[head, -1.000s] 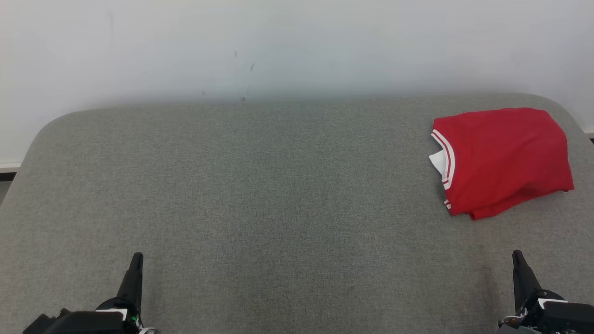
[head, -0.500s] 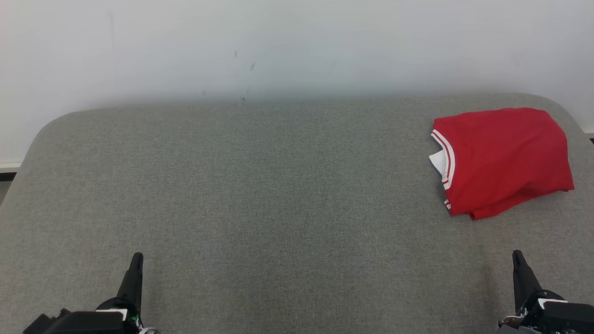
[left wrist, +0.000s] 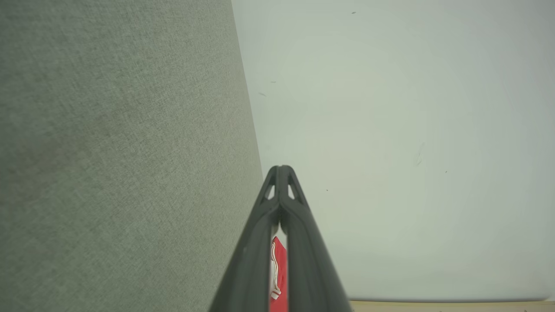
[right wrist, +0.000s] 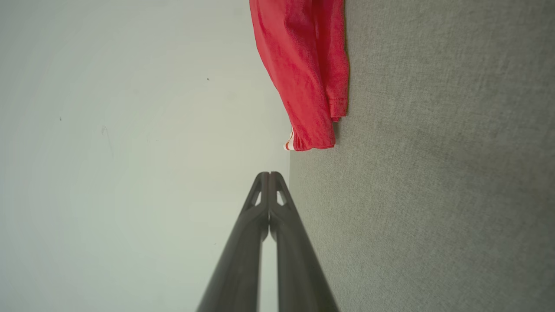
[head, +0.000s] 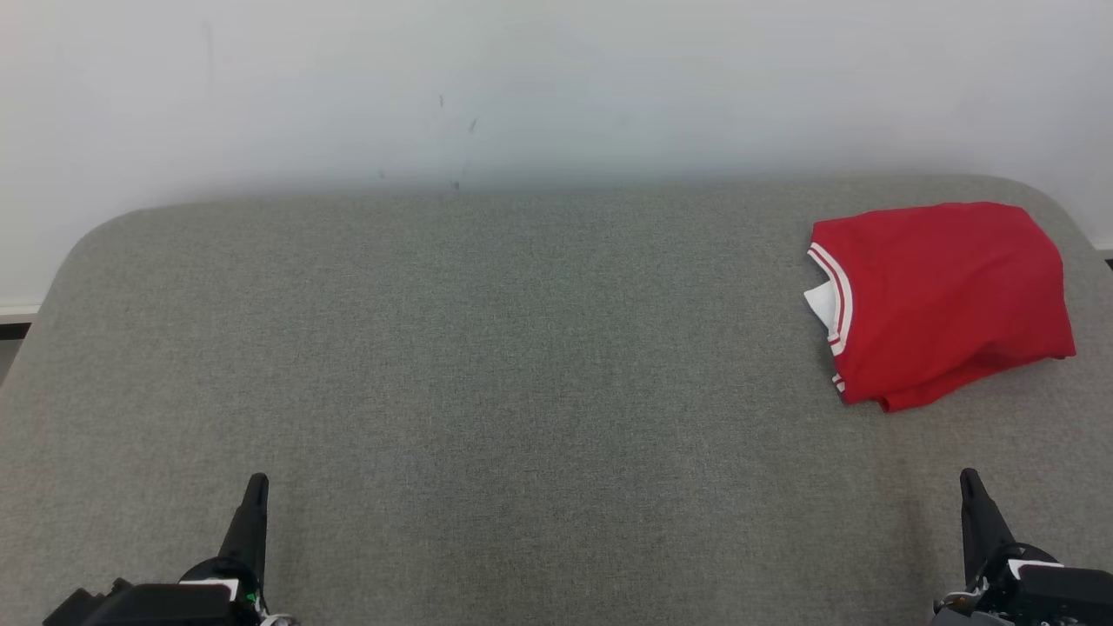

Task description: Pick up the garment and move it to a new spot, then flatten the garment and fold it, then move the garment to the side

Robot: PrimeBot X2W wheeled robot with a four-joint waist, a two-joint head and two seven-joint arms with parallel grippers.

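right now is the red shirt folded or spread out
Folded: the red shirt lies as a compact block on the grey surface, stacked layers showing along its near edge.

The red garment [head: 943, 300] lies folded into a rough rectangle at the far right of the grey cloth-covered surface [head: 522, 365], near its rounded back corner. Its white-striped collar [head: 837, 296] (a white tag [head: 820, 303] peeking out) faces left, and the near edge is slightly rumpled.
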